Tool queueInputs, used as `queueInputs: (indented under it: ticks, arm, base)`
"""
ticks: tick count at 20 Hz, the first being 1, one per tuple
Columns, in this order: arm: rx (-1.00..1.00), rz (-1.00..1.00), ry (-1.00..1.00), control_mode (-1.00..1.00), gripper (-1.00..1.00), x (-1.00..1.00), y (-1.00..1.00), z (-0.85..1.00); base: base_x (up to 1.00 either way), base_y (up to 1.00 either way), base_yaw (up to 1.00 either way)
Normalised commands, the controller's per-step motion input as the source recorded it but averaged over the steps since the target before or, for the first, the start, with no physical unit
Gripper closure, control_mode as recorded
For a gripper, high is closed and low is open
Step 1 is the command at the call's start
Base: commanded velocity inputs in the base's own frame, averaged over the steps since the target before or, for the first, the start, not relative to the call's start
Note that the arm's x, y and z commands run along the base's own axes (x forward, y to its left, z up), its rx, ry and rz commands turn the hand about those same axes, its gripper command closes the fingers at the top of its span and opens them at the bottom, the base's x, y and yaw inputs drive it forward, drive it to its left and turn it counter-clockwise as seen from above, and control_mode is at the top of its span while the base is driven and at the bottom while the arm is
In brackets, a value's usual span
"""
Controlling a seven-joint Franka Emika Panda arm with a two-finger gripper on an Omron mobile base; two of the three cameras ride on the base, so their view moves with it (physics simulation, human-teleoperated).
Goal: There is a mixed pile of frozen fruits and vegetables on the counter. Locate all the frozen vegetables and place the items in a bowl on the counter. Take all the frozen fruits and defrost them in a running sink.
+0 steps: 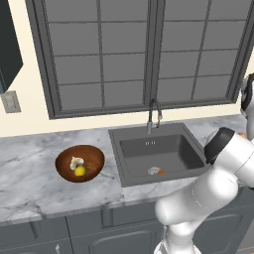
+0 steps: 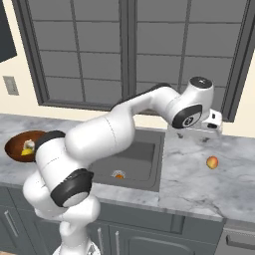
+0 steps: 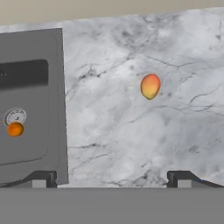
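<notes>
grey window panes (image 1: pixel 144 54) in dark frames fill the cream wall behind a long marble counter (image 1: pixel 30 173) set over dark grey cabinets (image 1: pixel 89 225). a pale wall outlet (image 1: pixel 11 102) sits left of the window.

the white arm (image 2: pixel 107 137) rises from the base and reaches across the sink (image 1: pixel 158 154) toward the counter's right stretch. the sink is a dark grey recessed basin with a thin curved faucet (image 1: pixel 155 115) at its back edge. inside it, the small orange ball (image 3: pixel 15 129) lies touching the pale round drain (image 3: pixel 16 116).

left of the sink stands the brown wooden bowl (image 1: pixel 63 169), upright on the marble. it holds the whitish lumpy piece (image 1: pixel 76 161) and the yellow piece (image 1: pixel 80 171), close together near the bowl's middle.

the gripper (image 3: pixel 113 178) hangs over bare marble to the right of the sink, its jaws spread wide and nothing between them; in the hand view the two dark fingertips (image 3: pixel 183 177) stand far apart at the bottom. the orange-red peach-like ball (image 2: pixel 212 162) rests alone on the counter, well right of the sink and apart from the gripper, which is above it and not touching.
</notes>
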Motion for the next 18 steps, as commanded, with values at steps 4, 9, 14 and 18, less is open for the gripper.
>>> queueInputs:
  ticks: [4, 9, 14, 18]
  arm:
    - [0.0, 0.11, -0.16, -1.0, -1.0, -0.05, -0.08, 0.0]
    - [0.0, 0.0, 0.13, -1.0, -1.0, 0.0, -0.17, 0.0]
    - [0.0, 0.0, 0.07, -1.0, -1.0, 0.1, -0.1, -0.03]
    - [0.0, 0.01, -0.02, -1.0, -1.0, 0.08, -0.05, -0.22]
  base:
    - [0.0, 0.0, 0.0]
    - [0.0, 0.0, 0.0]
    - [0.0, 0.0, 0.0]
    - [0.0, 0.0, 0.0]
